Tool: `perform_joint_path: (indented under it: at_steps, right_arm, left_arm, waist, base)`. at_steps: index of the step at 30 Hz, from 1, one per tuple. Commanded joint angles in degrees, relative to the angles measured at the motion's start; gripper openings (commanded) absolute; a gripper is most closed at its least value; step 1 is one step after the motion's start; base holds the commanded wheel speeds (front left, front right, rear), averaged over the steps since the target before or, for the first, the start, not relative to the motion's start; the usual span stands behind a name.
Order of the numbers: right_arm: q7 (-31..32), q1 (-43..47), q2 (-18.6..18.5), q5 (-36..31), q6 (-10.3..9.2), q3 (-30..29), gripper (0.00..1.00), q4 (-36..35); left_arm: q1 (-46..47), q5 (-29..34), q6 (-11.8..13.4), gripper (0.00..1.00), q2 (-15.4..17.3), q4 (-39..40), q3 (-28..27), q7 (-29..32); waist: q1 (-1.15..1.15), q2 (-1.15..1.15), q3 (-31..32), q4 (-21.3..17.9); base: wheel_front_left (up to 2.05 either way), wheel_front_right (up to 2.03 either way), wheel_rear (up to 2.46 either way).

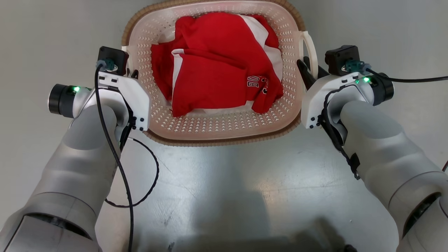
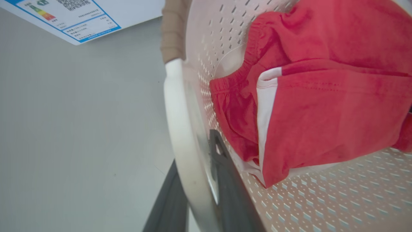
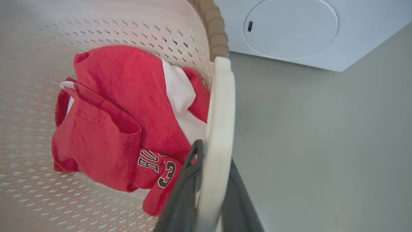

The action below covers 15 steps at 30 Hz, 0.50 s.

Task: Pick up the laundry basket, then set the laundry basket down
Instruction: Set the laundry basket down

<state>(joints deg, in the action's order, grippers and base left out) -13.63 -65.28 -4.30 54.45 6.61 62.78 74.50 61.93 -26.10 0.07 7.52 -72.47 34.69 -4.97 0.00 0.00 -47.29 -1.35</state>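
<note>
Grey floor (image 1: 224,182), white washing machine (image 3: 289,29) close by, cream perforated laundry basket (image 1: 224,126) between both arms with red-white jersey (image 1: 217,70) inside, left gripper (image 2: 196,161) clamped on left loop handle (image 2: 175,106), right gripper (image 3: 215,158) clamped on right loop handle (image 3: 222,96).

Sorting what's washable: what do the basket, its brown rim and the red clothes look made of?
Basket: matte cream plastic, judging by its moulded perforations. Brown rim: woven-look, probably plastic too. Red clothes: soft fabric, creased and stitched.
</note>
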Motion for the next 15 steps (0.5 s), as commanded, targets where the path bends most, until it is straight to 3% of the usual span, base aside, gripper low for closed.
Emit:
perform_joint_path:
  at_steps: [1, 15]
  right_arm:
    - [-1.0, 0.6, 0.8, -1.1, 0.88, 0.1, 0.00, -0.6]
    - [-1.3, 1.3, 0.3, -3.4, 0.88, -2.4, 0.00, -0.6]
  left_arm:
    - [1.3, 0.3, 0.6, 0.00, 2.1, 0.2, -0.6, -1.0]
    - [3.3, -0.3, 0.7, 0.00, 2.6, -0.9, 0.0, -1.5]
  waist:
    - [0.00, 0.00, -1.3, 0.1]
    - [0.00, 0.00, -2.8, 0.0]
  base:
    - [0.00, 0.00, 0.00]
    - [0.00, 0.00, 0.00]
